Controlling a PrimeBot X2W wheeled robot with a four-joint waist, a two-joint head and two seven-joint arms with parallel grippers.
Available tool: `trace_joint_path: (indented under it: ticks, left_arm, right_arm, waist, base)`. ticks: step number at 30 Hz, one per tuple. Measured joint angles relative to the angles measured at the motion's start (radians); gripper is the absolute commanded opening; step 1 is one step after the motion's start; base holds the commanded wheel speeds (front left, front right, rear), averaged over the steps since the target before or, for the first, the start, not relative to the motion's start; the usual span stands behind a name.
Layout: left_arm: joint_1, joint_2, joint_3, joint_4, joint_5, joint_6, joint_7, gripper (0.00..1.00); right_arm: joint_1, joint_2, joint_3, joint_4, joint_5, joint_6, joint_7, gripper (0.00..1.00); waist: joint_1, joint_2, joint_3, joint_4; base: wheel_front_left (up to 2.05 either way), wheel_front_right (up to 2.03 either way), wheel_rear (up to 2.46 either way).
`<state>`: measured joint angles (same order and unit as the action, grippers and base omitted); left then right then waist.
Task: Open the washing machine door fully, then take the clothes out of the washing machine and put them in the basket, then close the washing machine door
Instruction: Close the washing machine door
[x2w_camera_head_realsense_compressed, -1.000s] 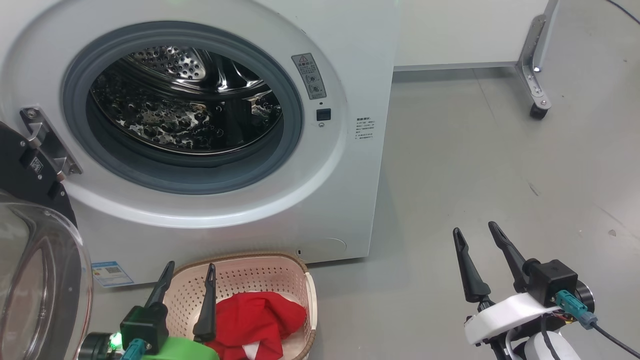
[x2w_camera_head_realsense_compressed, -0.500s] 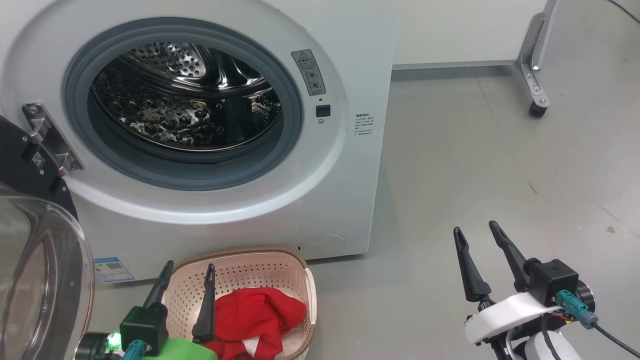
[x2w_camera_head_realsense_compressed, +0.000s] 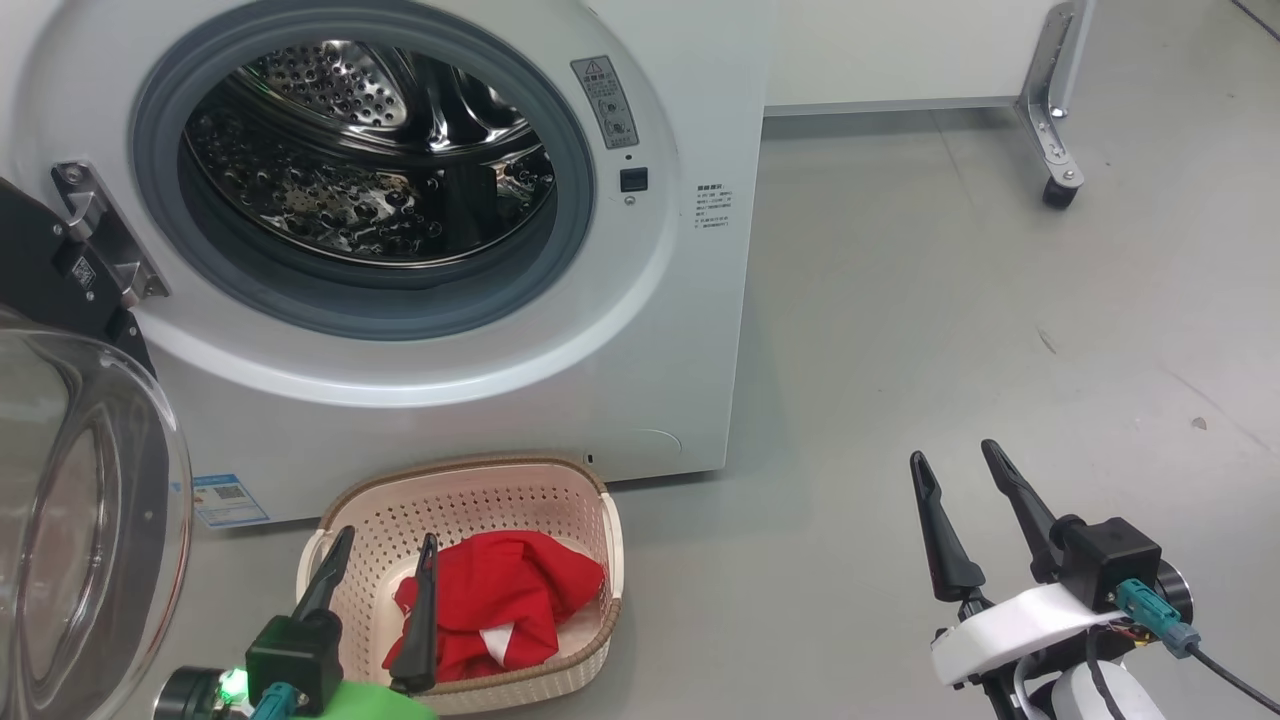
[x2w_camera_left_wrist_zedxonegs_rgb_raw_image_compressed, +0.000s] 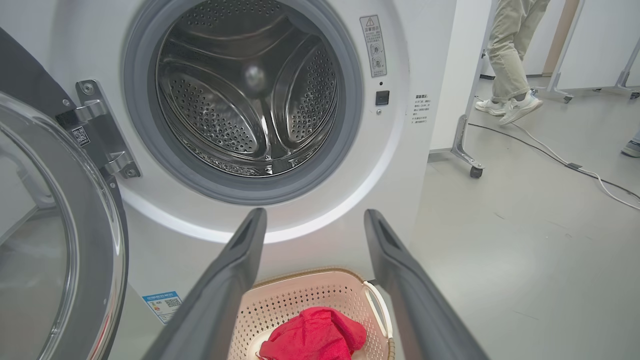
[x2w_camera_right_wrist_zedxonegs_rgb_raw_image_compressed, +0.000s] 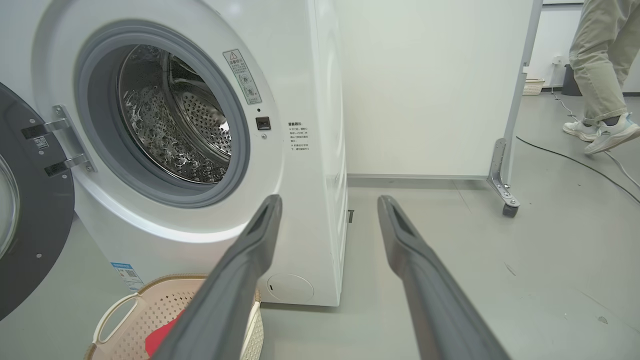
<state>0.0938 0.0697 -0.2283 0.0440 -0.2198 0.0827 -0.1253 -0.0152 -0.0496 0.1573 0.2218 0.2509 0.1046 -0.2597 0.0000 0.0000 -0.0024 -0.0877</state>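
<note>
My left fingers (x2w_camera_head_realsense_compressed: 415, 655) stood apart with nothing between them, poised over the near end of the basket (x2w_camera_head_realsense_compressed: 480, 505). As far as the left wrist view let me judge, they hung clear of the fabric below. My right fingers (x2w_camera_head_realsense_compressed: 940, 545) were spread and empty too, out over bare floor (x2w_camera_head_realsense_compressed: 950, 300) and well apart from the machine. I read that as the right arm being kept out of the way.

The clothes (x2w_camera_head_realsense_compressed: 495, 600) lay in a red heap with a white patch inside the basket, which sat on the floor just in front of the washing machine (x2w_camera_head_realsense_compressed: 690, 330), below its opening. That spot made sense for a short drop from the drum (x2w_camera_head_realsense_compressed: 360, 190). The steel drum looked empty in both wrist views, so I judged the unloading done.

The washing machine door (x2w_camera_head_realsense_compressed: 80, 520) hung wide open on its hinge (x2w_camera_head_realsense_compressed: 100, 240) at my left, glass bowl facing me. Closing it seemed to be the step left, and the left arm sat nearest. A person's legs (x2w_camera_left_wrist_zedxonegs_rgb_raw_image_compressed: 510, 55) showed beyond the machine, well clear of the door's swing
</note>
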Motion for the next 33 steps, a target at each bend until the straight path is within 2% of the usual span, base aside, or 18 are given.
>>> trace_joint_path:
  ticks: [14,33]
  left_arm:
    - [0.004,0.002,0.002,-0.032,0.001,0.000,0.001,1.00]
    - [0.009,0.002,0.007,-0.053,0.001,0.006,0.010,1.00]
  right_arm:
    - [0.000,0.001,-0.014,-0.001,0.000,0.007,0.000,1.00]
    - [0.000,0.001,-0.018,-0.002,-0.006,0.007,0.000,1.00]
  waist:
    - [0.0000,0.0000,0.005,-0.003]
    - [0.0000,0.0000,0.009,0.002]
  base:
    - [-0.53,0.53,0.00]
    - [-0.03,0.03,0.00]
